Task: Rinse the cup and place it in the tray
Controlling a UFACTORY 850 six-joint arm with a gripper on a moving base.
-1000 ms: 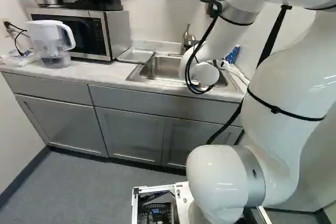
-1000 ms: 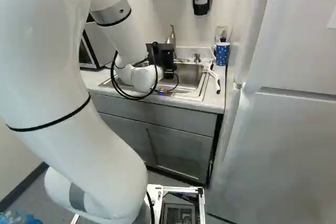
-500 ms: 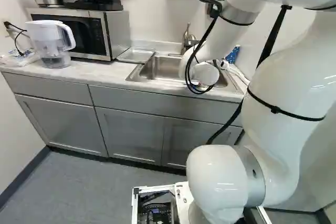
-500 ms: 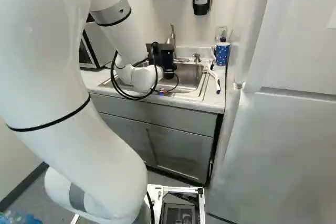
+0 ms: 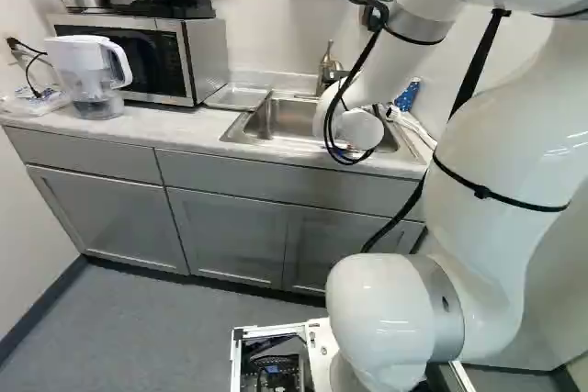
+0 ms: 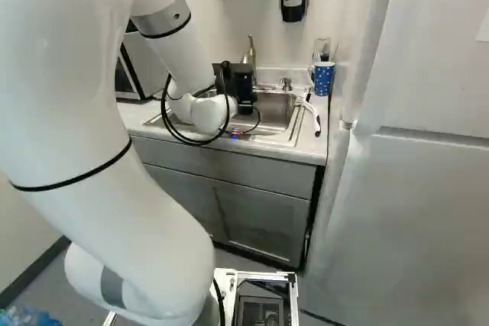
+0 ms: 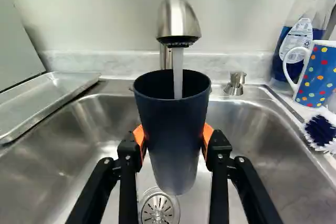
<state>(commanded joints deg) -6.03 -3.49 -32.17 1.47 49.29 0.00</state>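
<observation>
Over the sink, the gripper (image 6: 235, 82) shows as a black block at the end of the arm in the right base view. In the wrist view both orange pads of the gripper (image 7: 173, 142) press a dark blue cup (image 7: 173, 129) from two sides. The cup is upright, its open top under the faucet (image 7: 178, 19), and a stream of water runs into it. Below it lies the drain of the sink (image 7: 252, 129). A metal tray (image 7: 44, 95) rests on the counter beside the sink, also in the left base view (image 5: 237, 96).
A spotted blue mug (image 7: 315, 74), a blue soap bottle (image 7: 283, 45) and a scrub brush (image 7: 321, 128) stand or lie beside the sink. A soap pump (image 7: 235, 84) is near the faucet. Further along the counter are a microwave (image 5: 207, 52) and a water pitcher (image 5: 87, 71).
</observation>
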